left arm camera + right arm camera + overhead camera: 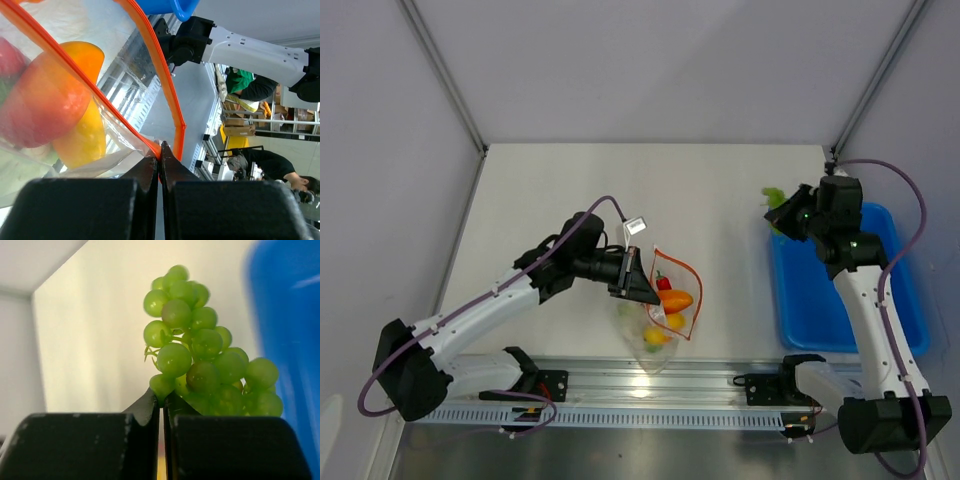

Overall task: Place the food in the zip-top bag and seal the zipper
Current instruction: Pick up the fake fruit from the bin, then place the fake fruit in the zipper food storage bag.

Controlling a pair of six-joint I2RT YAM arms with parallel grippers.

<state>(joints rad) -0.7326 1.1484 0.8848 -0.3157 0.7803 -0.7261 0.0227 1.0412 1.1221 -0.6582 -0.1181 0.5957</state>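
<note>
The clear zip-top bag (665,310) lies near the table's front edge, its orange-red zipper (680,266) open in a loop. Inside show an orange-yellow fruit (677,300), a red chili pepper (663,283) and a yellow piece (656,337). My left gripper (646,291) is shut on the zipper strip (167,95) and holds the mouth up; the fruit (47,107) shows in the left part of the left wrist view. My right gripper (782,222) is shut on the green bumpy bunch (202,352), held above the table beside the bin; the bunch (775,197) sticks out past the fingers.
A blue plastic bin (840,295) stands at the right, under my right arm, and its blurred wall (292,340) shows in the right wrist view. An aluminium rail (650,385) runs along the front edge. Walls with diagonal struts close in the back.
</note>
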